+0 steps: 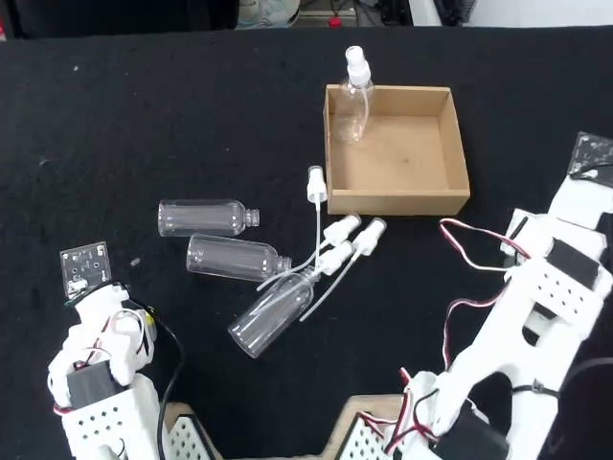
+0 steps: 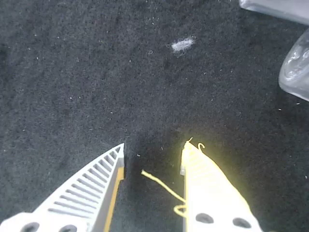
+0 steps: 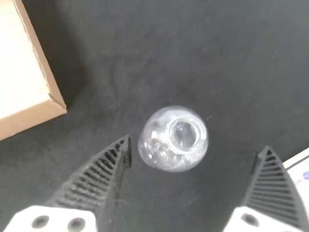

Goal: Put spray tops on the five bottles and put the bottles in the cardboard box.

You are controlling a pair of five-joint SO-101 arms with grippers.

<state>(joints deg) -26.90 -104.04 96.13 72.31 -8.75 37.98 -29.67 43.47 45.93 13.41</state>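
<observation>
The right end effector [image 3: 195, 145] is released, its two ribbed fingers [image 3: 104, 179] spread wide. An upright bottle [image 3: 174, 139] with a bare neck stands between them on the black worktop [image 3: 217, 58], seen from straight above and touching neither finger. Just beyond one finger lies a corner of the cardboard box [image 3: 24, 82].

The left end effector [image 2: 154, 144] is also released. Its fingers [image 2: 108, 186] are parted over bare worktop, and a loose yellow thread [image 2: 164, 188] trails from one of them. A fleck of lint [image 2: 182, 45] lies ahead. The rounded base of one clear bottle [image 2: 295, 72] and the side of another [image 2: 280, 7] sit at the frame's edge, well apart from the fingers.

The high view gives the wider layout. The left arm [image 1: 101, 383] is at the near left and the right arm [image 1: 541, 307] at the near right, beside the box. A capped bottle [image 1: 354, 91] stands in the box's far left corner with its spray top fitted.

Three bottles without tops lie on their sides in the middle of the worktop: the far bottle [image 1: 206, 218], the middle bottle [image 1: 238, 257] and the near bottle [image 1: 273, 311]. Four loose spray tops [image 1: 317, 184] [image 1: 343, 228] [image 1: 370, 233] [image 1: 333, 257] lie between these bottles and the box. Their thin tubes run across the near bottle's neck.
</observation>
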